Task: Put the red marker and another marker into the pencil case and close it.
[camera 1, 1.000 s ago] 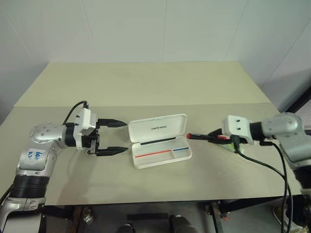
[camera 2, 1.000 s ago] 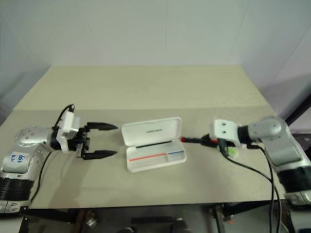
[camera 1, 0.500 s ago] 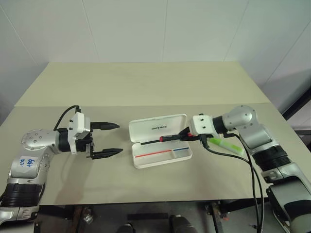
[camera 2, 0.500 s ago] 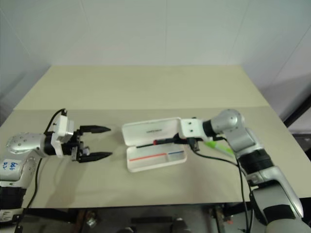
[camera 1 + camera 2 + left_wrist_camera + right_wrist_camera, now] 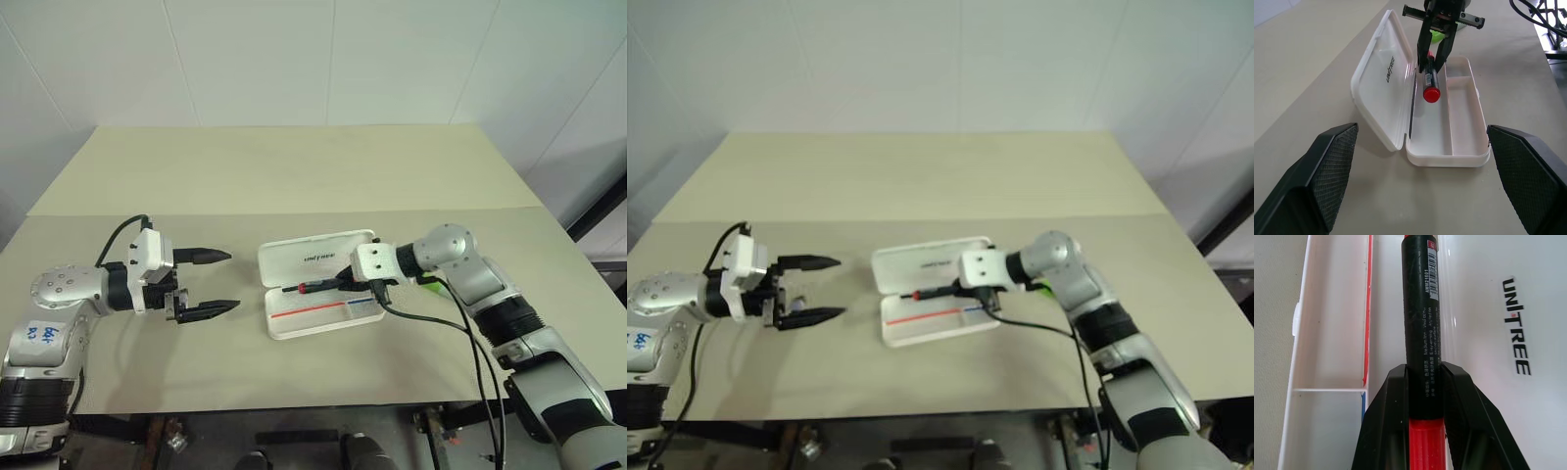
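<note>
Right gripper (image 5: 338, 284) pinching the red marker (image 5: 315, 287) over the open pencil case (image 5: 323, 315)
Left gripper (image 5: 220, 282) spread wide beside the case; green marker (image 5: 428, 284) apparently behind right gripper

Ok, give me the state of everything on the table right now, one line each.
pencil case: open, lid laid back.
red marker: held above the tray, not yet released.
green highlighter: on the table behind the right arm.
right end effector: shut on red marker.
left end effector: open, empty.

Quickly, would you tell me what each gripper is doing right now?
Left gripper: open, empty.
Right gripper: shut on the red marker.
</note>
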Tool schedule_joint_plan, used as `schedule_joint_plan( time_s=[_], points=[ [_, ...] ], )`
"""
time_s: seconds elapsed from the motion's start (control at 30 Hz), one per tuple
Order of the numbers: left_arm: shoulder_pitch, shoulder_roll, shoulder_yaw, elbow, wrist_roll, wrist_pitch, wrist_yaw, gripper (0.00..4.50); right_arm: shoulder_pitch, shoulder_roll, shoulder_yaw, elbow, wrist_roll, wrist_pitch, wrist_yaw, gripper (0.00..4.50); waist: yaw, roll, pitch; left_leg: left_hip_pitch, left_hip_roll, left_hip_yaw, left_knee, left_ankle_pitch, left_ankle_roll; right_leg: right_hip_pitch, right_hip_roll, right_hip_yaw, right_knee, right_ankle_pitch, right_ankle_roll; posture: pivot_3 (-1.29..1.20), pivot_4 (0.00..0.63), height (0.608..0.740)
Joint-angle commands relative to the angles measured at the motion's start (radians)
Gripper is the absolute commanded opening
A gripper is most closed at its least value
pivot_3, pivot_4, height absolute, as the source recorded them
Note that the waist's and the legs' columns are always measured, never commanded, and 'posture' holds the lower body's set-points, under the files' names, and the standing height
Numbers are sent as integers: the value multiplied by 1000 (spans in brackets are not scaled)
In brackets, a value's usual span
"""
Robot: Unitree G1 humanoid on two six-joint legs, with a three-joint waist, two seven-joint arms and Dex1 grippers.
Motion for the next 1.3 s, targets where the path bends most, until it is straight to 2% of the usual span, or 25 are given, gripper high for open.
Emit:
schedule_joint_plan(
  time_s=[0.03, 0.07, 0.1, 0.2, 0.23, 0.43, 0.67, 0.93, 1.13, 1.3],
  points=[
    [11, 14, 33, -40, -19, -3, 10, 4500, -28, 1, -6, 4, 5, -25, 6, 618, 0, 0, 0, 0, 0, 0, 0, 0, 0, 0, 0, 0, 0, 0, 0, 0, 150, 740],
    [11, 14, 34, -40, -19, -3, 11, 4500, -28, 0, -7, 4, 7, -23, 9, 618, 0, 0, 0, 0, 0, 0, 0, 0, 0, 0, 0, 0, 0, 0, 0, 0, 150, 740],
    [11, 14, 34, -41, -19, -3, 12, 4500, -28, -1, -6, 4, 7, -24, 12, 936, 0, 0, 0, 0, 0, 0, 0, 0, 0, 0, 0, 0, 0, 0, 0, 0, 150, 740],
    [11, 12, 32, -42, -19, -3, 14, 4500, -28, -2, -9, 2, 9, -21, 15, 1896, 0, 0, 0, 0, 0, 0, 0, 0, 0, 0, 0, 0, 0, 0, 0, 0, 150, 740],
    [10, 12, 31, -43, -20, -3, 14, 4500, -28, -2, -10, 1, 10, -20, 16, 2352, 0, 0, 0, 0, 0, 0, 0, 0, 0, 0, 0, 0, 0, 0, 0, 0, 150, 740],
    [0, 6, 21, -34, -17, -10, 13, 4500, -27, -3, -22, -32, 30, 14, 21, 4444, 0, 0, 0, 0, 0, 0, 0, 0, 0, 0, 0, 0, 0, 0, 0, 0, 150, 740],
    [-22, -2, 5, -20, -13, -16, 9, 4500, 8, -39, -80, -181, 139, 191, 64, 4478, 2, 0, 0, 0, 0, -1, 0, 0, 0, 0, 0, -1, 0, 0, 0, 0, 150, 740],
    [-54, -23, -28, -24, -16, -10, -2, 4500, 154, -166, -240, -433, 365, 519, 81, 4478, 6, 0, 0, -1, 0, -1, 0, 0, 0, 0, 0, -1, 0, 0, 0, 0, 150, 740],
    [-89, -46, -58, -21, -17, -10, -14, 4500, 265, -282, -376, -416, 384, 584, -7, 4478, 6, 0, 0, 0, 0, -1, 0, 0, 0, 1, 0, -1, 0, -1, -1, 0, 150, 740],
    [-130, -67, -78, 5, -11, -19, -31, 4500, 371, -326, -485, -353, 392, 568, -84, 4478, 5, 0, 0, 0, 0, 0, 0, 0, 0, 1, 0, -1, 0, -1, 0, 0, 150, 740]
  ],
)
